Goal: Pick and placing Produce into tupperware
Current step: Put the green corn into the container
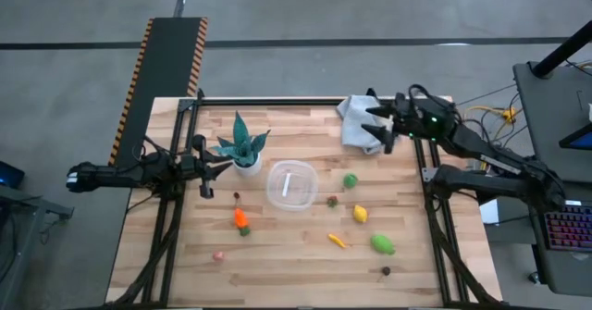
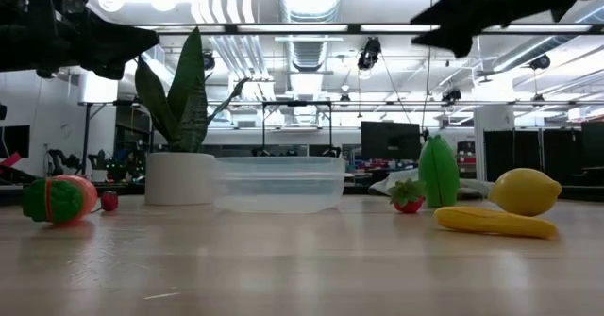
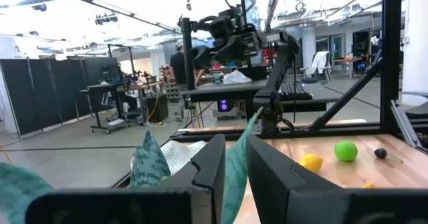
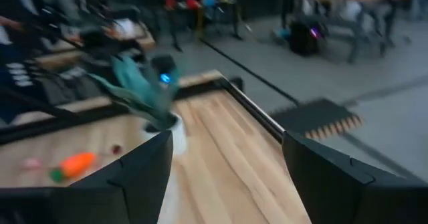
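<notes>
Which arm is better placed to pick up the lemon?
Probably the right: the lemon lies right of the tupperware, on the right end effector's side; the left end effector waits beyond the potted plant.

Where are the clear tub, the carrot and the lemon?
Tupperware tub (image 1: 292, 199), high view, near rim.
Carrot (image 1: 240, 217), high view, orange body.
Lemon (image 1: 360, 214), high view, middle of the yellow fruit.

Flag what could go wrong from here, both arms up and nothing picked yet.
1. The left gripper hovers right beside the potted plant; swinging toward the tupperware could tip it.
2. The produce is small and scattered; the thin yellow piece lies flat and may slip a pinch.
3. The right gripper is over the cloth and could snag it.
</notes>
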### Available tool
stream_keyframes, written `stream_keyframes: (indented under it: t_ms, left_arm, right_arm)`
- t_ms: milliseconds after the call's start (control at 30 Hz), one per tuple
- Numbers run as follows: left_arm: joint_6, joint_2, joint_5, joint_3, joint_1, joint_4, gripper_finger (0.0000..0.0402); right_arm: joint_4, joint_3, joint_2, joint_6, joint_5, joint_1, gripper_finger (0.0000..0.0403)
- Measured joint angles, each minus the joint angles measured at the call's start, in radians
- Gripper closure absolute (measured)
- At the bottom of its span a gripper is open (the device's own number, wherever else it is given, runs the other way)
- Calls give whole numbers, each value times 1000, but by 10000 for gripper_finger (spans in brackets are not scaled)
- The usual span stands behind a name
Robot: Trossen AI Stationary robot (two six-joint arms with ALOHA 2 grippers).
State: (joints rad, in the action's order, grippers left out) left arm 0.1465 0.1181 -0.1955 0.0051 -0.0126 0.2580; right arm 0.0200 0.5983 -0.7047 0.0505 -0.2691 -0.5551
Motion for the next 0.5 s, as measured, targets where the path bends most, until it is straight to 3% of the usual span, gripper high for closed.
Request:
stream_keyframes:
  t_ms: [233,500]
  left_arm:
    - [0,-1,0,0,0,4,353]
    - [0,-1,0,0,0,4,353]
  right_arm:
    - [0,0,100,-16,4,117,133]
    - [1,0,122,-38,8,221,136]
